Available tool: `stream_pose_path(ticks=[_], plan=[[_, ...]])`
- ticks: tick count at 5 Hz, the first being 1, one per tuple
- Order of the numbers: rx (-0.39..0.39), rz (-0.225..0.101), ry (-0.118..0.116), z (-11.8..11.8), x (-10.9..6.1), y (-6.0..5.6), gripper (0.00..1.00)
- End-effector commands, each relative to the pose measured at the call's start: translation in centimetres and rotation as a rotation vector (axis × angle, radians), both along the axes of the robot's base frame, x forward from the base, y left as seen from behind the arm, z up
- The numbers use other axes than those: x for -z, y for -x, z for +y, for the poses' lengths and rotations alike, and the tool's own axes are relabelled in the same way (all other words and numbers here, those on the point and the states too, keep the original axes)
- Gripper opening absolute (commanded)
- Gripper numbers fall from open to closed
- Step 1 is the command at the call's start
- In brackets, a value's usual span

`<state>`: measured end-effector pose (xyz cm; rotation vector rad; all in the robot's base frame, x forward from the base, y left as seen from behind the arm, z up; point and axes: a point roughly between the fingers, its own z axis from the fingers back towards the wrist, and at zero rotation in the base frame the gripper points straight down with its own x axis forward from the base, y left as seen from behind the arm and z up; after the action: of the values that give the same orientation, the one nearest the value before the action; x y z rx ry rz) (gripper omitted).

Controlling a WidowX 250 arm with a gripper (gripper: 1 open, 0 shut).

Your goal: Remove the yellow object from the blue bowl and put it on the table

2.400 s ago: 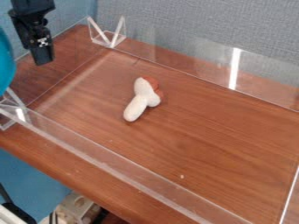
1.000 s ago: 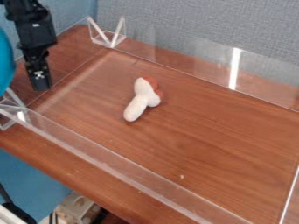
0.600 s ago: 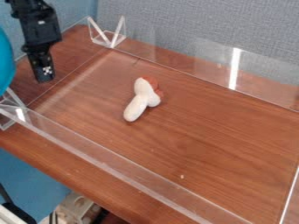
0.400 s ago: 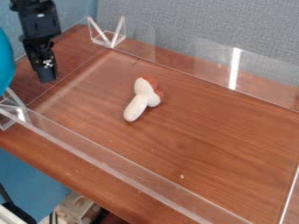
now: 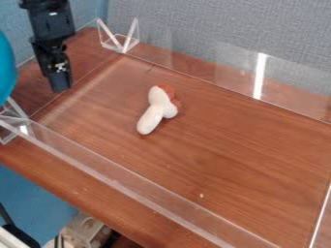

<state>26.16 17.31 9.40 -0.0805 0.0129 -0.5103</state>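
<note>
Hovering above the far left of the table (image 5: 226, 160), just right of the blue bowl (image 5: 4, 70) at the picture's edge, the gripper (image 5: 60, 84) carries nothing visible, its fingers unreadable, and the yellow object is nowhere in sight, so removal and placing both seem left.

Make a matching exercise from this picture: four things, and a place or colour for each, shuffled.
1. pincer
2. blue bowl
3. pale object
4. table

A. lying near the middle of the enclosure
B. cut off by the left edge of the picture
C. hanging at upper left, black
D. brown wood grain

Pairs: 1-C, 2-B, 3-A, 4-D
</note>
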Motion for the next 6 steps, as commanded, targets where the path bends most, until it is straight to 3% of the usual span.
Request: stream_pose_path(ticks=[1,2,3,4,6], plan=[[0.041,-0.066,-0.035,0.2,-2.1,0.3,1.00],[0.075,-0.067,-0.027,0.2,-1.7,1.4,1.00],[0.067,-0.066,-0.024,0.6,-1.9,2.0,0.00],[0.063,-0.063,-0.016,0.8,-2.2,2.7,1.00],[0.044,-0.055,-0.002,0.3,-1.3,2.5,1.00]])
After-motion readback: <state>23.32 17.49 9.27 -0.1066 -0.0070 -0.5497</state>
